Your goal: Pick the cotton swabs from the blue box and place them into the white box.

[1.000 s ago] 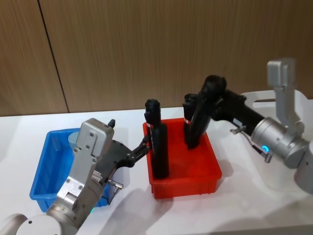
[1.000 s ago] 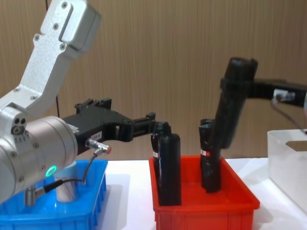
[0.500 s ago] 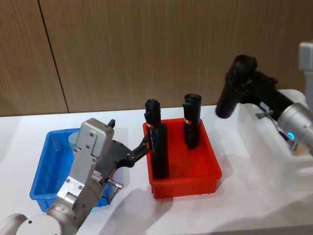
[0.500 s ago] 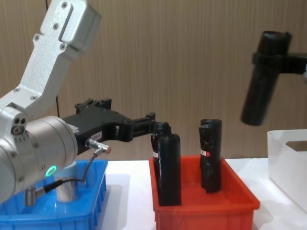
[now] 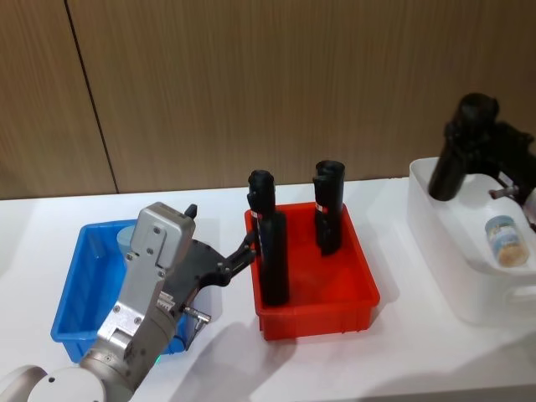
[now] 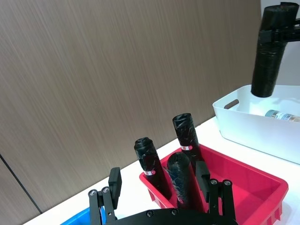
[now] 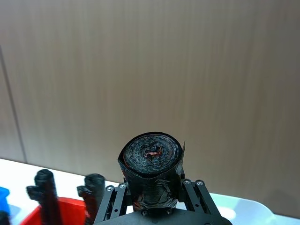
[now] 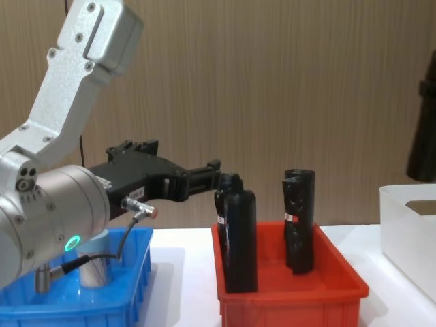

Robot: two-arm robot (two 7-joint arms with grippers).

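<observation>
One cotton swabs (image 5: 504,239) tub in white box (image 5: 469,285) (rolls (image 5: 272,251) in red bin (image 5: 352,311)).

Illumination is even, bright and diffuse, apparently from overhead. Soft, short shadows lie on the table (image 5: 419,352) beside the red bin (image 5: 314,285). No harsh glare. The near left arm housing (image 8: 41,204) looms large in the chest view. Focus is adequate across views.

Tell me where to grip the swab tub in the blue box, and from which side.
Probably from above, jaws across its round wall below the lid: the cotton swab tub stands upright in the blue box, whose walls hinder a side approach.
</observation>
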